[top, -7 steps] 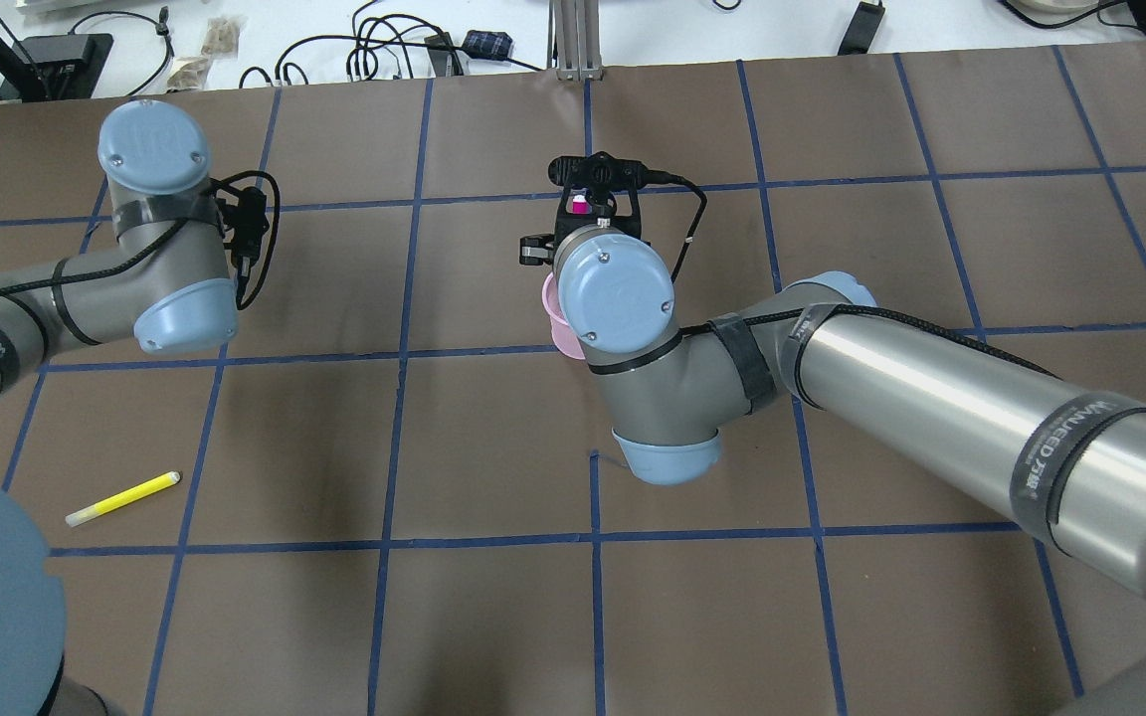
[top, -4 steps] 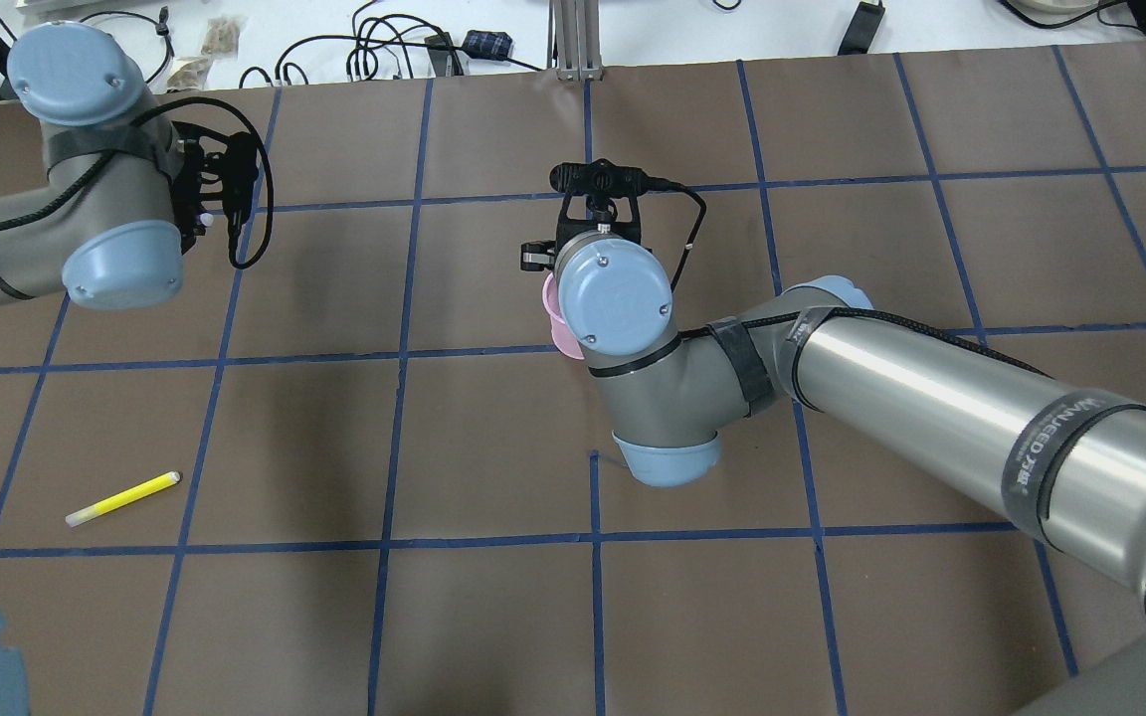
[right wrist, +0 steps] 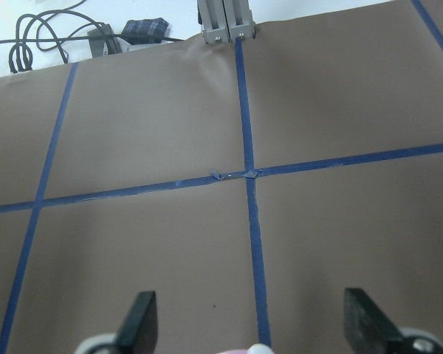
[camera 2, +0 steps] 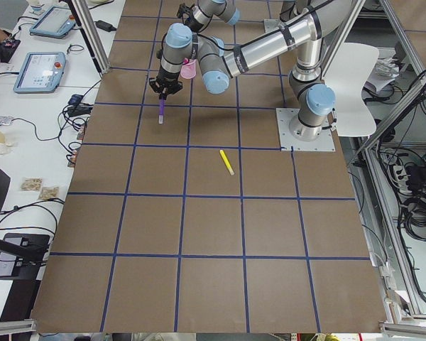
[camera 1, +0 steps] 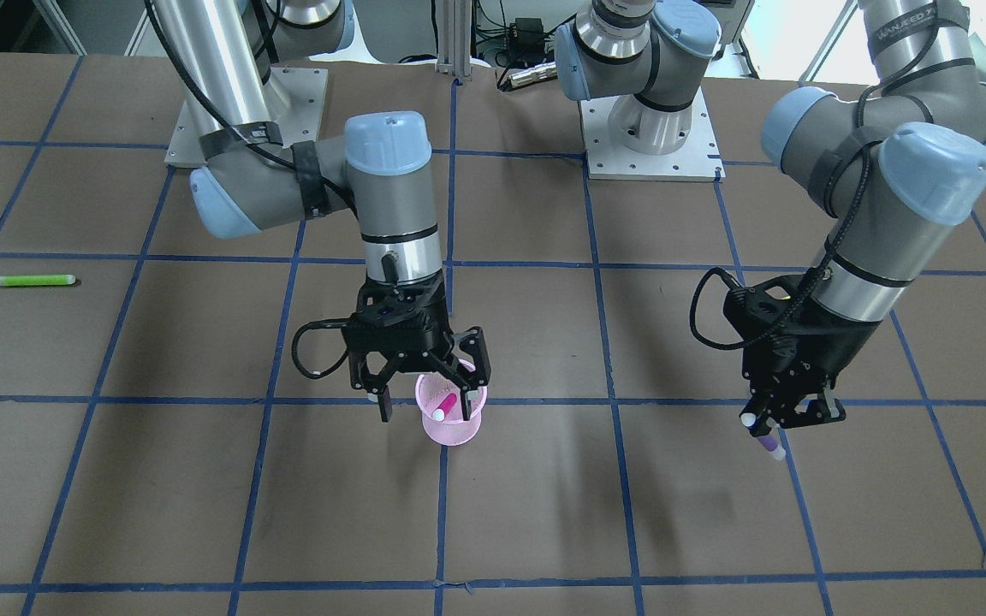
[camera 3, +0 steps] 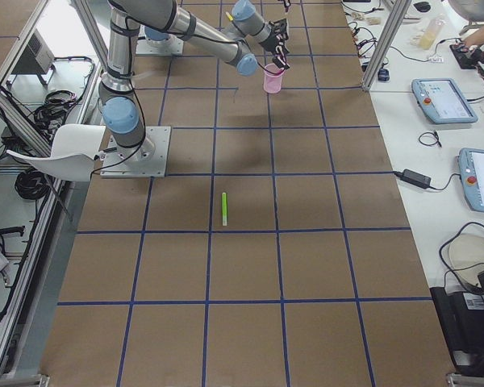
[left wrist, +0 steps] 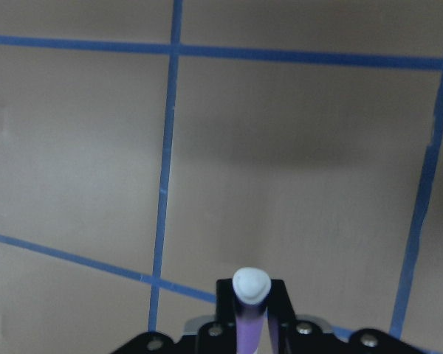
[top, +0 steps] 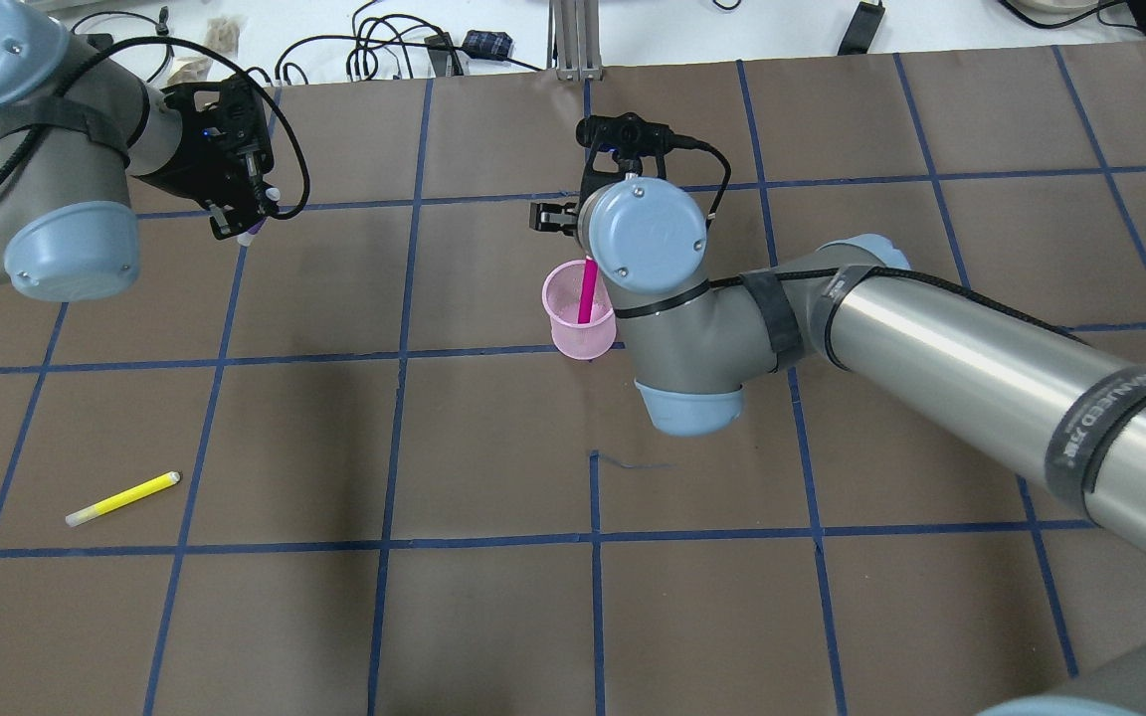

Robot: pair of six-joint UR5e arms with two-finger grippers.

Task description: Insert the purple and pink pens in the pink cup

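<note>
The pink mesh cup (camera 1: 450,425) stands upright near the table's middle, also seen in the overhead view (top: 573,323). The pink pen (camera 1: 445,405) leans inside it, its shaft showing in the overhead view (top: 587,291). My right gripper (camera 1: 431,392) hovers just above the cup, open and empty; its fingers (right wrist: 141,318) are spread wide in the right wrist view. My left gripper (camera 1: 780,417) is shut on the purple pen (camera 1: 769,443), held upright above the table well to the cup's side. The pen's white tip (left wrist: 250,285) shows in the left wrist view, and the left gripper shows in the overhead view (top: 247,211).
A yellow-green highlighter (top: 122,498) lies on the brown, blue-taped table (top: 493,447) at the near left, far from both grippers. Cables and small boxes (top: 414,50) lie along the table's far edge. The arm bases (camera 1: 647,128) stand at the robot's side.
The pink pen has left my right gripper and now stands in the cup; the right wrist has shifted toward the table's far edge, uncovering the cup. The left arm has risen and turned with the purple pen.
</note>
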